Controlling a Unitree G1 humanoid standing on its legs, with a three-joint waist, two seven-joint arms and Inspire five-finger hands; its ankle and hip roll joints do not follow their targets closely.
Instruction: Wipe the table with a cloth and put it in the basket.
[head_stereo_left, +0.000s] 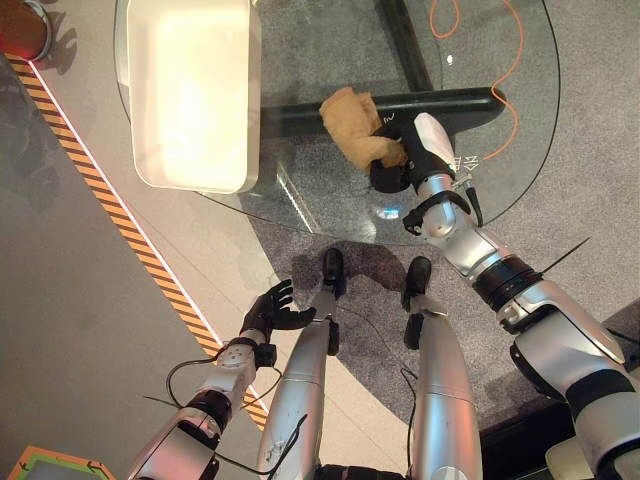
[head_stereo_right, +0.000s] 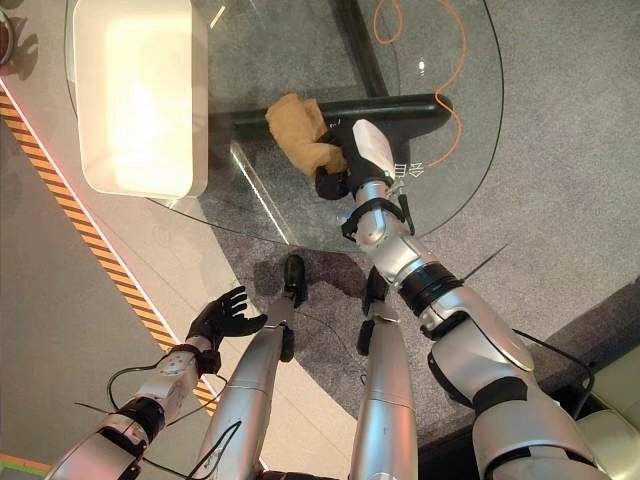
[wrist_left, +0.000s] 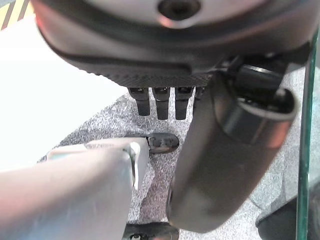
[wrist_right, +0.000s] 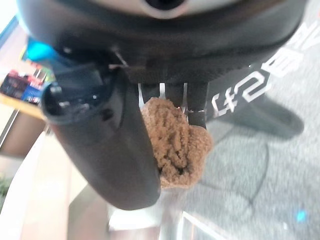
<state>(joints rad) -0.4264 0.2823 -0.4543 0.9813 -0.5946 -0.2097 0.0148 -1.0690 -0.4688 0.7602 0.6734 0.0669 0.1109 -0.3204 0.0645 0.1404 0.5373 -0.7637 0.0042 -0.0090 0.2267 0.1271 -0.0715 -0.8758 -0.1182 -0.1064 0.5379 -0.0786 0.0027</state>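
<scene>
— Where's the cloth (head_stereo_left: 355, 125) right now?

— Bunched in my right hand (head_stereo_left: 400, 160), a tan wad held above the glass table (head_stereo_left: 520, 150), roughly mid-table over the dark base that shows through the glass. My fingers (wrist_right: 197, 107) are curled over the top of it and my thumb closes in from the side, so I have it pinched rather than pressed flat.

— And the basket?

— The pale basket (head_stereo_left: 190, 170) sits on the same table, off to my left, well apart from the cloth. My left hand (head_stereo_left: 272, 310) hangs low beside the table, fingers loosely spread, holding nothing.

— What worries you from here?

— Mostly the grip. A good part of the cloth sticks out past my fingers, and if I wipe with only that loose end touching, it could fold under or drag free on the slick glass. I'd also judge the table's near rim a risk: sweep too far back and the cloth slides off. And carrying it left, a trailing corner could snag the basket's wall instead of dropping inside.
</scene>
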